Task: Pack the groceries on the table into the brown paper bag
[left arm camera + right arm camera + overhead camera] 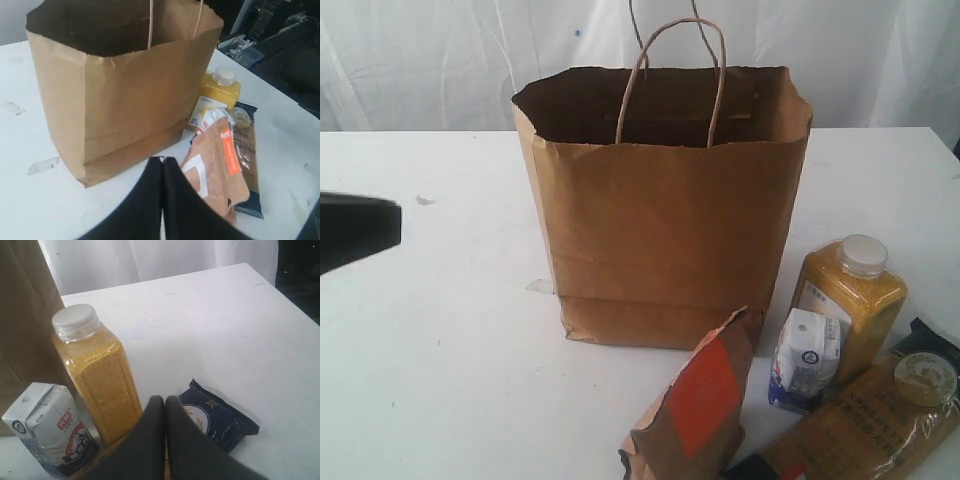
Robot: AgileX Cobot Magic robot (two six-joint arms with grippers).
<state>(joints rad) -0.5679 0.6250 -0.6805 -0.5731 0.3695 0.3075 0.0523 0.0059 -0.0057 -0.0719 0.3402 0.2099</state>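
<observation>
The brown paper bag [665, 215] stands open in the middle of the table [430, 330], also seen as the bag [115, 95]. To its right are the yellow white-capped bottle [850, 295], the white-blue carton [805, 358], the brown pouch with orange-red label [700, 405] and the spaghetti packet [870, 420]. My left gripper [163, 160] is shut and empty, high above the table. My right gripper [165, 399] is shut and empty above the table, short of the packet, bottle [97, 372] and carton [50, 427]. The can and jar are hidden.
A dark part of the left arm [355, 230] enters at the left edge of the exterior view. White curtains [440, 60] hang behind the table. A piece of tape [44, 165] lies by the bag's base. Dark equipment [280, 45] stands beyond the table edge.
</observation>
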